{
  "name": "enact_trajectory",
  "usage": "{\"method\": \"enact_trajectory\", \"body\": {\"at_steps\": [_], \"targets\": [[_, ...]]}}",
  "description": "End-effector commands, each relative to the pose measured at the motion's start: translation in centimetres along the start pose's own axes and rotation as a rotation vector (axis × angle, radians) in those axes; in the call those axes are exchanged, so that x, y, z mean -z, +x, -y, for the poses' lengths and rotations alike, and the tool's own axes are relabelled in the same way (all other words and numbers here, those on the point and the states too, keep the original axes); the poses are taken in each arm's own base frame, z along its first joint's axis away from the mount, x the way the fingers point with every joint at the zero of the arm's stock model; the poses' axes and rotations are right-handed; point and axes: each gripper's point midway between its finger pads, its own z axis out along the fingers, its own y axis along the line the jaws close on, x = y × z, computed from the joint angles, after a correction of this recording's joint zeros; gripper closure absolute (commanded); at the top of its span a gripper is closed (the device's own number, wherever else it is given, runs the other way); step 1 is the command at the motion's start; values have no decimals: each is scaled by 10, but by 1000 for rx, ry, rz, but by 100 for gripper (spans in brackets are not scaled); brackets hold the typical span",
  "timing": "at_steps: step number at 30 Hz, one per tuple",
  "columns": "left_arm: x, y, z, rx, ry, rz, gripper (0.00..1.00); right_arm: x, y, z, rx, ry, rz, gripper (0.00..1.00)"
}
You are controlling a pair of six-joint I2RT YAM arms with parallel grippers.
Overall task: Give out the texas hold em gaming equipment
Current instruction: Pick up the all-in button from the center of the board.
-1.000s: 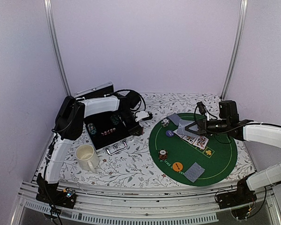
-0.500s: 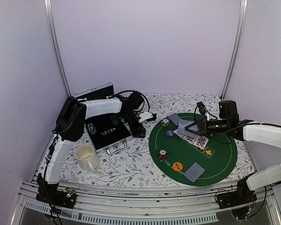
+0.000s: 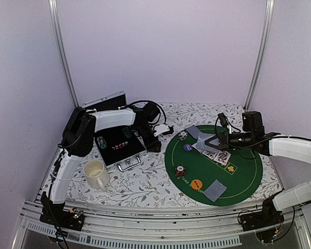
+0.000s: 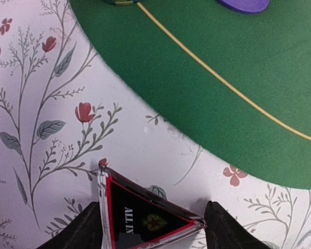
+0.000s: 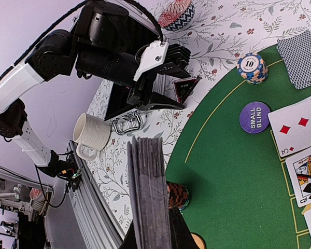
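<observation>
**Left gripper** (image 4: 153, 228): its two dark fingers stand one at each side of the black-red triangle marker (image 4: 145, 220), which is lettered "ALL IN". Each finger meets an edge of the marker. Whether they press on it or merely flank it cannot be told. The marker is over the floral tablecloth (image 4: 41, 104), just outside the left rim of the round green mat (image 3: 238, 176) and near the black case (image 3: 119, 145).

**Right gripper** (image 5: 153, 236): clenched on a deck of grey-blue-backed playing cards (image 5: 147, 192), seen edge-on and held above the far side of the mat.

**On the mat:**
- A purple disc (image 5: 254, 117) marked "SMALL BLIND" lies near the left rim.
- A striped chip marked 10 (image 5: 252, 67) lies beyond the purple disc.
- A face-down card (image 5: 300, 57) is at the far edge.
- Face-up cards (image 3: 220, 154) are spread beside the centre.
- A short stack of red-and-black chips (image 3: 181, 170) sits toward the near left.
- An orange disc (image 3: 196, 183) lies just beside that stack.
- Another face-down card (image 3: 215, 190) lies near the front rim.

**Off the mat:** a cream mug (image 3: 95, 173) stands in front of the case. A pink striped round object (image 5: 175, 14) rests on the cloth behind the left arm.
</observation>
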Motion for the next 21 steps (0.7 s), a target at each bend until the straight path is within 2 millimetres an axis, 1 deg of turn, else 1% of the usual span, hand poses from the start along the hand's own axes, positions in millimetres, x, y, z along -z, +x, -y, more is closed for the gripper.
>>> {"method": "enact_trajectory", "body": {"at_steps": [1,3,5,12,18,21], "targets": [[-33,62,7,20,12,-211,32,5,-6,-9,32,-19,22,97],[-30,63,8,16,13,-212,28,6,-7,-10,35,-19,24,98],[-28,66,8,16,21,-212,26,7,-7,-9,36,-15,24,98],[-28,76,7,30,29,-234,28,8,-7,-11,38,-15,25,98],[-25,80,13,20,56,-240,21,9,-7,-13,40,-18,24,97],[-26,81,14,21,61,-241,22,9,-7,-13,39,-17,25,98]]}}
